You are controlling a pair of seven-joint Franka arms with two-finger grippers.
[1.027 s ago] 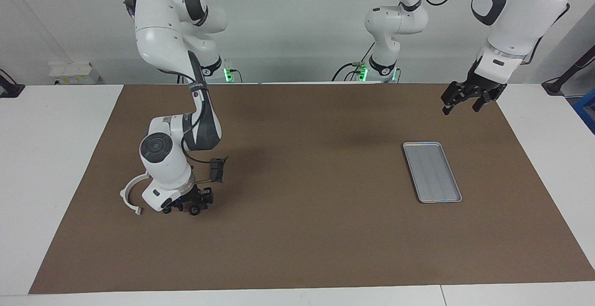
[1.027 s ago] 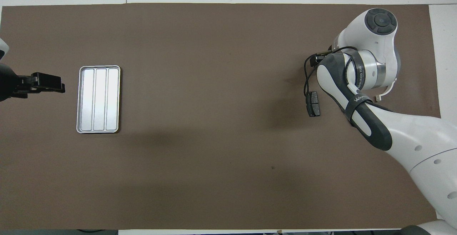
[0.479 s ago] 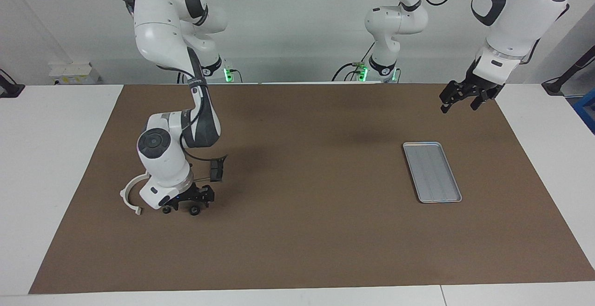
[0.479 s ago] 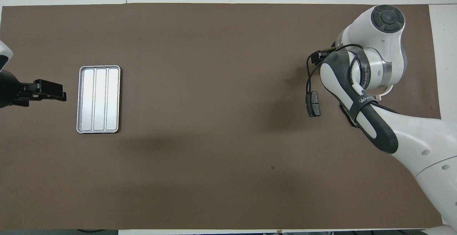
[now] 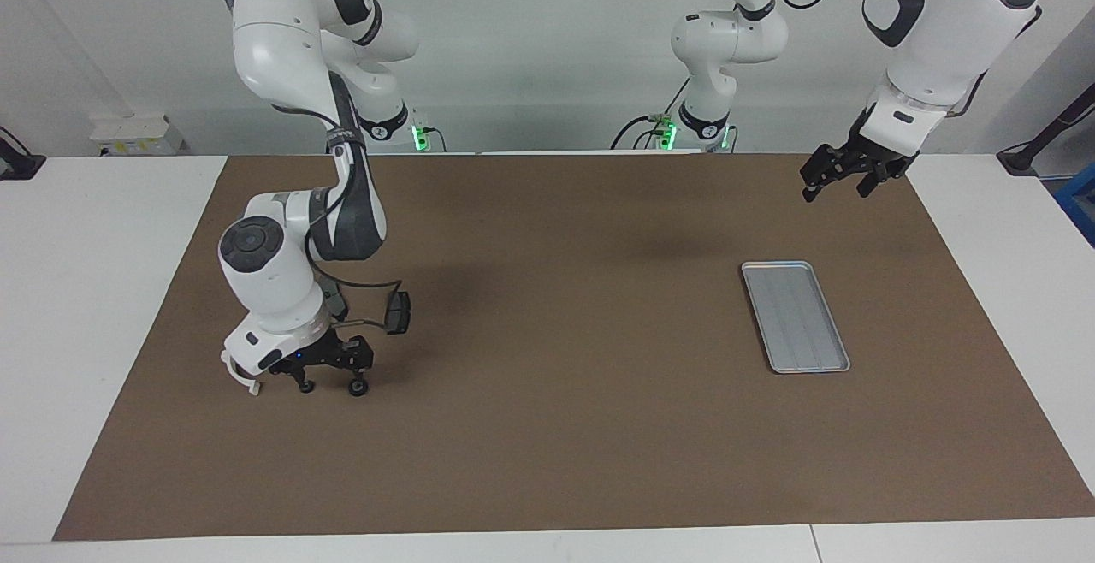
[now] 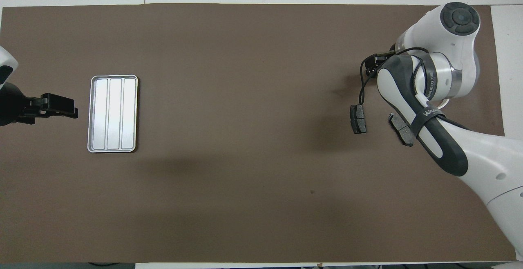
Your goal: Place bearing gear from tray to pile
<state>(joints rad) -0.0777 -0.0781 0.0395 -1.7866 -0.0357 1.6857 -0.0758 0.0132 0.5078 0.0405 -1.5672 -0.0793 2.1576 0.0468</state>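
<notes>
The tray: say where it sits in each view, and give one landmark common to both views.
Facing view: the tray lies on the brown mat toward the left arm's end, at the right of the picture.
Overhead view: the tray lies at the left of the picture, beside the left claw.
Shared landmark: the brake pad toward the right arm's end.
</notes>
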